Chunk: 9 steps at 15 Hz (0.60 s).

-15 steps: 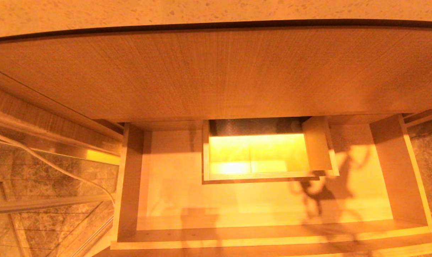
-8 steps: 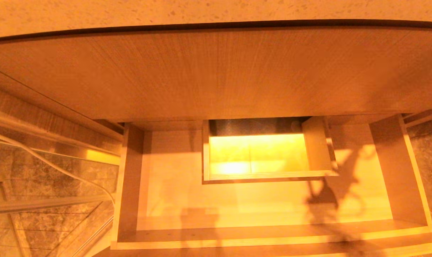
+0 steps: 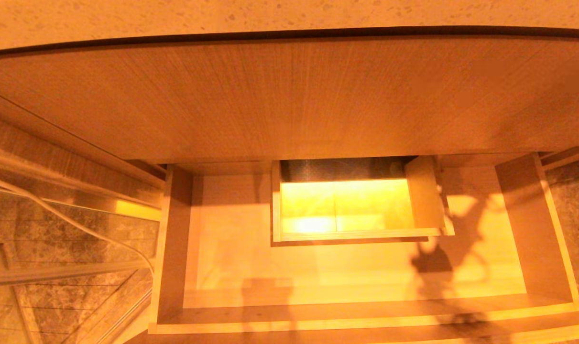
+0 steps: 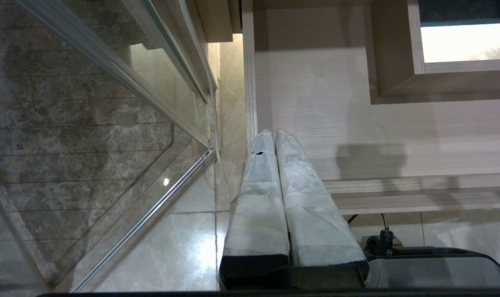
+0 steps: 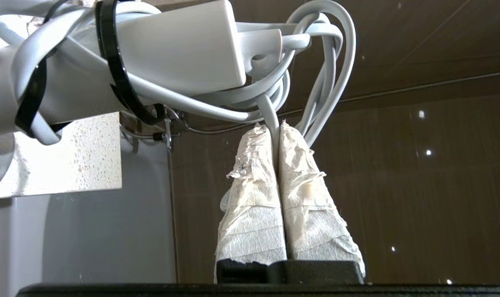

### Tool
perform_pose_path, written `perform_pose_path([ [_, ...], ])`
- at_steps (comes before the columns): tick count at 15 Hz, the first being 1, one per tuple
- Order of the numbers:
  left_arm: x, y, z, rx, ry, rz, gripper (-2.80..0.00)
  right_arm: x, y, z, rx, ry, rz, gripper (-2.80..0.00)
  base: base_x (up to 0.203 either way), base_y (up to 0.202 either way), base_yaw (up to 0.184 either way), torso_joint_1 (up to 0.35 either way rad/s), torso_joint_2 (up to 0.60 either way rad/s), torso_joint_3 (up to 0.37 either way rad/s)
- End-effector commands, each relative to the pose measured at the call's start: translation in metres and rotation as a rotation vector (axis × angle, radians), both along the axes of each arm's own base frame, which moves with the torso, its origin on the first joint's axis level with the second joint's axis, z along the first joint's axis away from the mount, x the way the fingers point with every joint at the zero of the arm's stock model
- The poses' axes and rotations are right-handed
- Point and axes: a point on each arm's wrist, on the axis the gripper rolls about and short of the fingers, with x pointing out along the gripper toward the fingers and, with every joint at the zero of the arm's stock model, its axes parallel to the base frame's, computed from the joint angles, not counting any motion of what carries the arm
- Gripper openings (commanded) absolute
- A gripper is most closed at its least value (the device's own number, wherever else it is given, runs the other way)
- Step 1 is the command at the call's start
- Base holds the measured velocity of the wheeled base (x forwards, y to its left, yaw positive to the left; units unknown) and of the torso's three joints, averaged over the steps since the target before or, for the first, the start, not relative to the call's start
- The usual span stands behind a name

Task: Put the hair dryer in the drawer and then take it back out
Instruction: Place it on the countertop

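The drawer [image 3: 346, 316] stands pulled out, wide and shallow, with nothing on its pale floor [image 4: 336, 107] around the boxed cut-out [image 3: 346, 205]. The white hair dryer [image 5: 159, 53], its grey cord bundled under black bands, hangs in the right wrist view, away from the drawer. My right gripper [image 5: 274, 126] is shut on a loop of that cord [image 5: 270, 111]. My left gripper [image 4: 273, 133] is shut and empty, hovering by the drawer's front left corner. Neither gripper shows in the head view; only a shadow [image 3: 432, 263] falls on the drawer's right floor.
A tall wood-grain panel [image 3: 289, 95] rises behind the drawer under a speckled stone top [image 3: 289, 14]. On the left are a glass panel [image 4: 109, 123] and a white cable [image 3: 79, 224]. The marble floor [image 4: 171, 247] and the robot base [image 4: 439, 264] lie in front.
The shadow on the drawer's right floor has changed shape and drifted toward the front edge. Nothing in the drawer itself has moved.
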Motion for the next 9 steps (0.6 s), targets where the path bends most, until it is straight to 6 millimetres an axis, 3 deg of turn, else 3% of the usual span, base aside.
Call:
perform_pose_path([
  [1,0.0,0.0,0.0,0.0,0.0,0.0,-2.8,0.0044,-0.0018,-0.0002,0.002,0.015,-0.006,-2.8,0.0,0.0,0.0,0.0,0.0,0.0],
  [9,0.0,0.0,0.0,0.0,0.0,0.0,-2.8,0.0127,-0.0051,-0.0011,0.001,0.044,-0.014,-2.8,0.0,0.0,0.0,0.0,0.0,0.0],
])
